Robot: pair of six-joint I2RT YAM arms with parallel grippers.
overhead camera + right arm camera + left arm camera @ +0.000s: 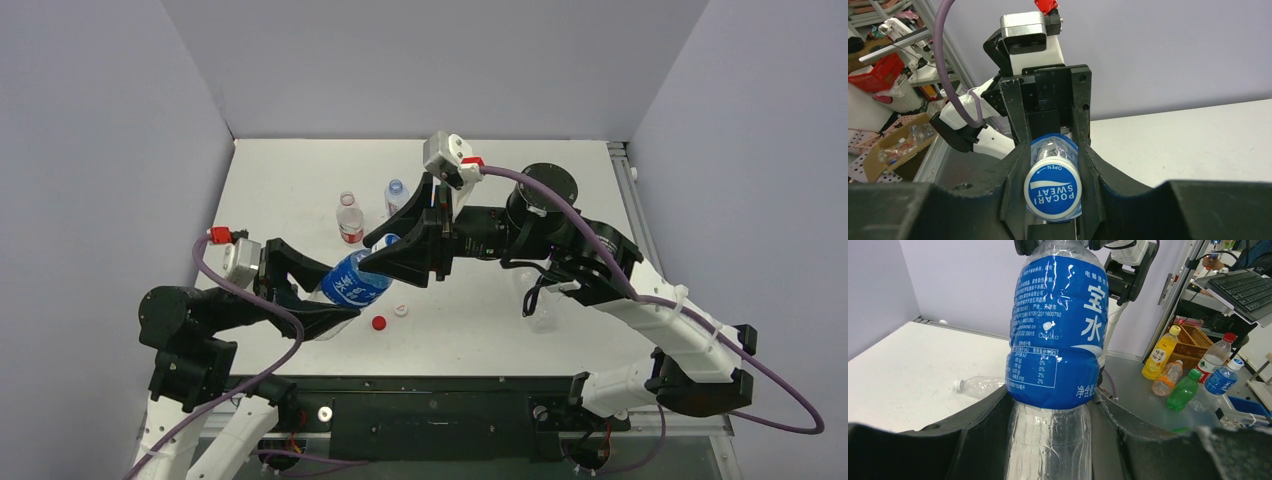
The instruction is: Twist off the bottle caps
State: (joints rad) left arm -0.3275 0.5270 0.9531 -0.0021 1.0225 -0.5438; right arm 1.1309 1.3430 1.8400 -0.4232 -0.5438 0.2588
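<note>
Cap (1052, 188), blue, white POCARI SWEAT print, clamped in right gripper (1053, 172), left gripper (1050, 440) clamped on bottle (1058, 340)

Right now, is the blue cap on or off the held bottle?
On. The blue cap sits on the neck of the blue-label bottle, clamped by the right end effector; how far loosened, cannot tell.

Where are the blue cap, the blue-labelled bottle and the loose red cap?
blue cap (1053, 187), right wrist view, centre of its printed top.
blue-labelled bottle (1058, 340), left wrist view, middle of its label.
loose red cap (378, 323), top view, its top face.
</note>
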